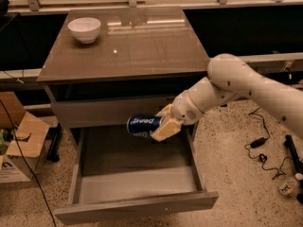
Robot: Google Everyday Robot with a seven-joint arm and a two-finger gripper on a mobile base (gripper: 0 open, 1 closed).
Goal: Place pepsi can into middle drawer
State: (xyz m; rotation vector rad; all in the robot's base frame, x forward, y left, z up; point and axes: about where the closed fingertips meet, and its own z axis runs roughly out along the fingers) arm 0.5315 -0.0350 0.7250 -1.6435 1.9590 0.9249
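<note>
1. The gripper (160, 126), its beige fingers (164, 130) clamped on the right end of the pepsi can (142, 125), hangs above the open middle drawer (135, 186), towards its back.
2. The blue can lies on its side in the grip, lettering facing the camera, clear of the drawer floor and level with the lower edge of the closed drawer front (106, 111) above.
3. The white arm (236, 82) reaches in from the right and passes the right front corner of the grey-brown cabinet top (137, 51).
4. The middle drawer stands pulled out towards the camera, with its low side walls and plain flat front in full view.
5. A white bowl (84, 29) sits upright at the far left corner of the cabinet top, well apart from the can.
6. A cardboard box (21, 136) stands on the speckled floor to the left of the cabinet, and black cables (259, 148) trail across the floor to the right.
</note>
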